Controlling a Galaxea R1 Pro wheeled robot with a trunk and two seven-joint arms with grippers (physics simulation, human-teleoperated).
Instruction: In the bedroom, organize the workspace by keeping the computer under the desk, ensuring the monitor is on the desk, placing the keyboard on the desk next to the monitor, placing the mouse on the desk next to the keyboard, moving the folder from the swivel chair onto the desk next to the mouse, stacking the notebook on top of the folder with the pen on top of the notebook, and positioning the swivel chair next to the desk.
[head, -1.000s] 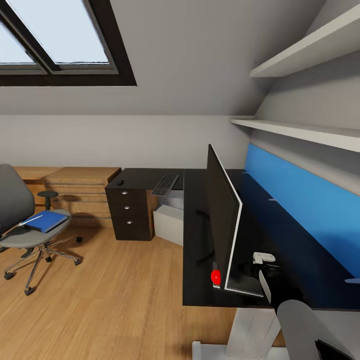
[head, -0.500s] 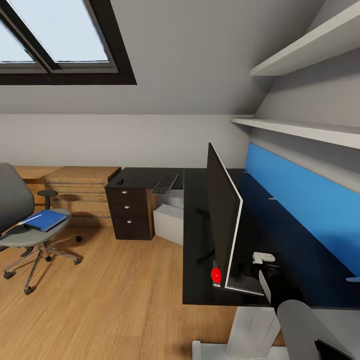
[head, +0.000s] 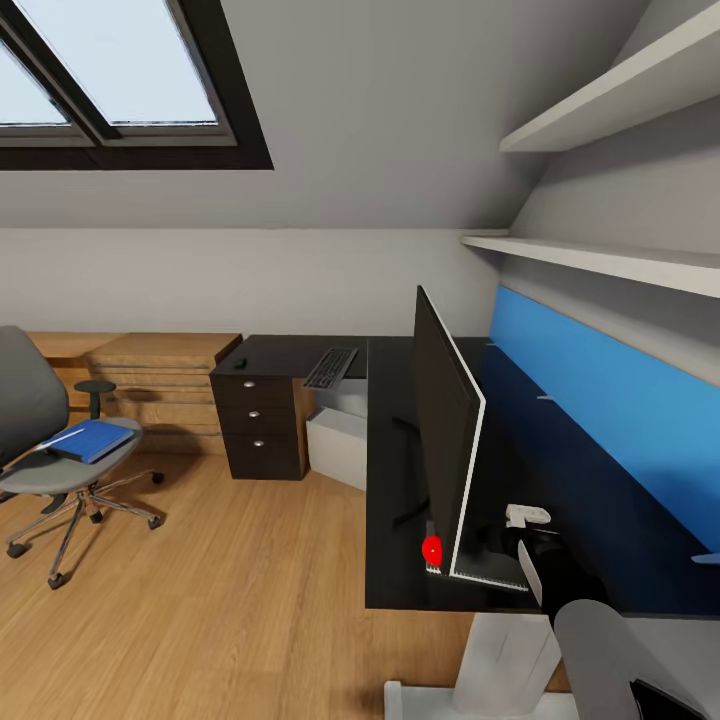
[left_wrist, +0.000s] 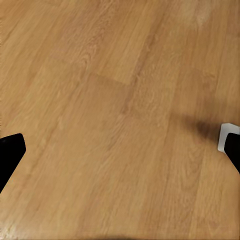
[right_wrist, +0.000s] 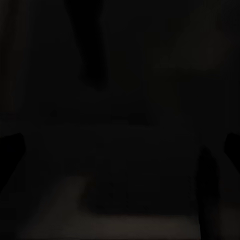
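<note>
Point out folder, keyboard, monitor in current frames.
folder (head: 92, 440), head view, middle of its blue cover, on the chair seat.
keyboard (head: 331, 368), head view, centre of the key field.
monitor (head: 445, 430), head view, dark panel face seen nearly edge-on.

This is an attic room at home, set up as a study corner. A skylight (head: 110, 80) sits in the sloping ceiling (head: 400, 120), and warm wooden flooring (head: 250, 600) runs underfoot. A black desk (head: 390, 500) stands along a blue wall panel (head: 610, 400) with a monitor (head: 445, 430) on it, a keyboard (head: 331, 368) further along above a drawer unit (head: 258, 425). White shelves (head: 600, 262) hang above, and a grey swivel chair (head: 45, 440) holds a blue folder (head: 90, 440)
</note>
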